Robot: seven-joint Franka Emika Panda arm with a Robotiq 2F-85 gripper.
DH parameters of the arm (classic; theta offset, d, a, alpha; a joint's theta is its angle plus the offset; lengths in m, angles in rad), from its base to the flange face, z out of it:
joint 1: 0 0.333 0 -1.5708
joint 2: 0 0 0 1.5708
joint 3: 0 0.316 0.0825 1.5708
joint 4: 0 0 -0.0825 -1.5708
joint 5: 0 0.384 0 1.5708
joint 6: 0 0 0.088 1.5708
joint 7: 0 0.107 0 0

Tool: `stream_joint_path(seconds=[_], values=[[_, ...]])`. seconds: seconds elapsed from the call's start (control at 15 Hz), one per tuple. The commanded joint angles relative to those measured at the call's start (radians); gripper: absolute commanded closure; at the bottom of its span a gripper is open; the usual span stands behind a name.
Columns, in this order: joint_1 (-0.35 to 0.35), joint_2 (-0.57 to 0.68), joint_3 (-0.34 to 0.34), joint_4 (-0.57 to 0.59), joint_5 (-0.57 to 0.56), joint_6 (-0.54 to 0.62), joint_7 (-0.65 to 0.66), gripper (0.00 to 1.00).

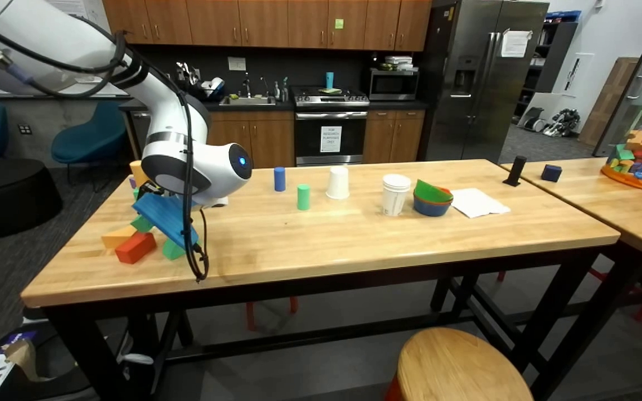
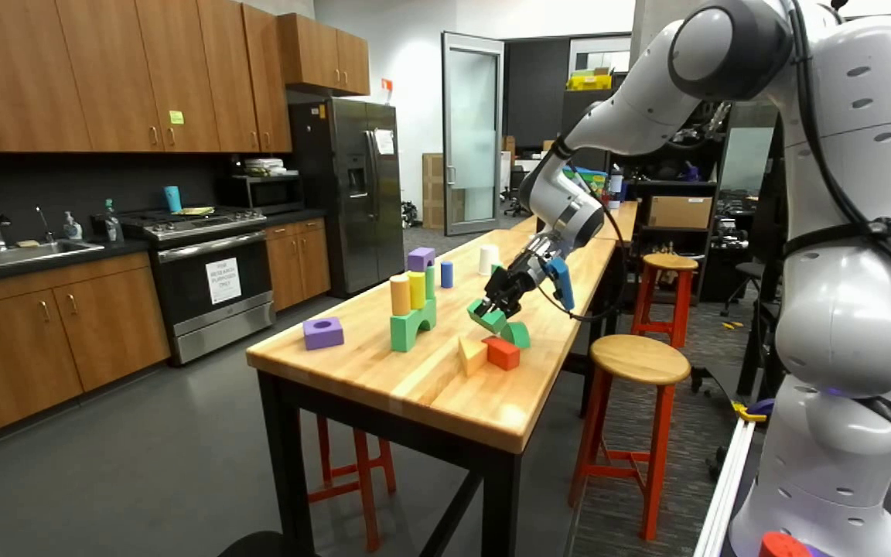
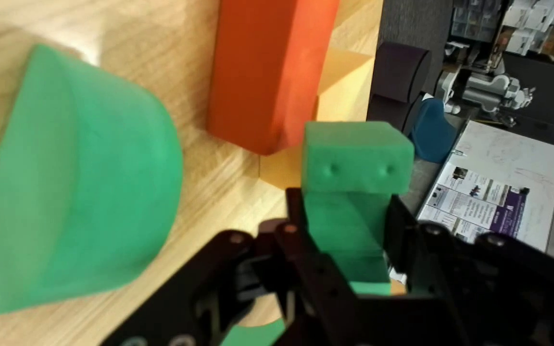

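My gripper (image 3: 345,198) is shut on a green block (image 3: 358,158), one finger on each side of it. In an exterior view this green block (image 2: 486,316) is tilted, above the table near its end. A half-round green block (image 3: 113,187) lies beside it in the wrist view. Close by are a red block (image 3: 262,67) and a yellow-orange wedge (image 3: 344,96), which sit side by side on the tabletop in an exterior view. In an exterior view a blue plate (image 1: 168,214) on the wrist covers most of the gripper.
A green arch (image 2: 401,329) bears an orange cylinder (image 2: 400,295), a yellow one (image 2: 417,290) and a purple piece (image 2: 421,259). A purple block (image 2: 323,333) lies near the edge. Further along stand a blue cylinder (image 1: 280,179), green cylinder (image 1: 303,197), white cup (image 1: 337,182), paper cups (image 1: 394,195) and bowls (image 1: 431,207).
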Motion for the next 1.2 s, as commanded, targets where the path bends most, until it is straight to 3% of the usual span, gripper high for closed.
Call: stream_joint_path(seconds=[0.0,0.6,1.13], values=[[-0.019,0.020,0.007,0.037,0.024,-0.024,0.014,0.85],[-0.054,0.031,-0.006,0.070,0.121,-0.041,0.011,0.85],[-0.052,0.033,-0.003,0.076,0.125,-0.043,0.009,0.85]])
